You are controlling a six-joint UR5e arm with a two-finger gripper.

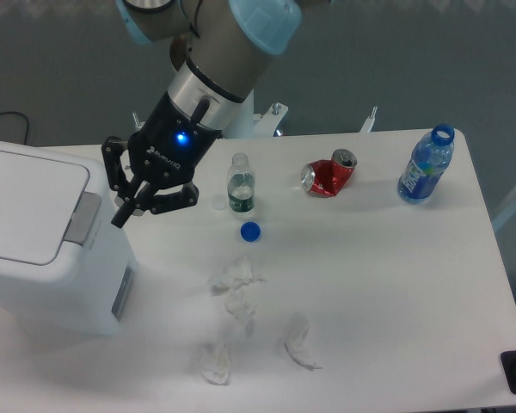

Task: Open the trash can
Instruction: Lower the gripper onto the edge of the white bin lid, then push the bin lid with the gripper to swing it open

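Where the white table [396, 284] comes nearest the camera, four crumpled pieces of white tissue paper are scattered: one at the near edge [212, 364], one to its right [299, 342], and two further back, close together [239, 305] [236, 272]. At the near left, the large boxy white plastic trash can with rounded corners [47, 245] is seen standing on the table, partly cut off by the left border. Its flat white lid [24, 202] is lying closed, a grey push tab [82, 216] is set at the lid's right edge, and a grey side panel [122, 292] is visible low on the right wall.

Beyond the tissues, a small blue plastic bottle cap [250, 231] is lying alone on the table, and just behind it a small clear uncapped plastic bottle with a green label [240, 184] is standing upright. Left of that bottle, the black two-finger gripper [123, 212] is held above the table just to the right of the push tab, apart from it; a blue light is lit on its body. Its fingers appear drawn together at the tips, with nothing pinched between them.

Further right, a crushed red drinks can [328, 175] is lying on its side. At the far right, a capped blue plastic water bottle [426, 164] is standing upright near the table's edge.
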